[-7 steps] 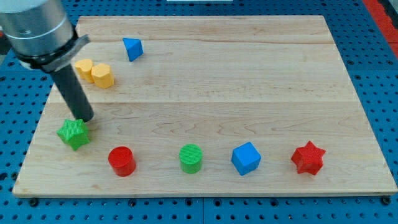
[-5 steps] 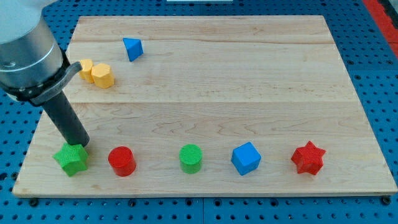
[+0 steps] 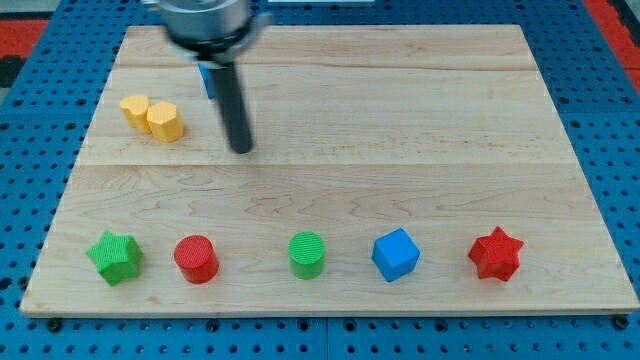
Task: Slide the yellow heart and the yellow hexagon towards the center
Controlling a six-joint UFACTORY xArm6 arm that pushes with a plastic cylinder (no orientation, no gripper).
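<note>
The yellow heart (image 3: 134,108) and the yellow hexagon (image 3: 165,121) sit touching each other near the board's left edge, in the upper half. My tip (image 3: 241,148) rests on the board to the right of the hexagon, a short gap away, touching no block. The rod rises from it toward the view's top and hides most of the blue triangle block (image 3: 204,76).
Along the view's bottom stand a green star (image 3: 114,256), a red cylinder (image 3: 196,259), a green cylinder (image 3: 307,254), a blue cube (image 3: 395,254) and a red star (image 3: 496,253). The wooden board (image 3: 400,120) lies on a blue pegboard.
My tip pushed the green star down to the bottom row, then swung up and right, from the lower left corner to a spot right of the yellow hexagon. The yellow blocks have not moved.
</note>
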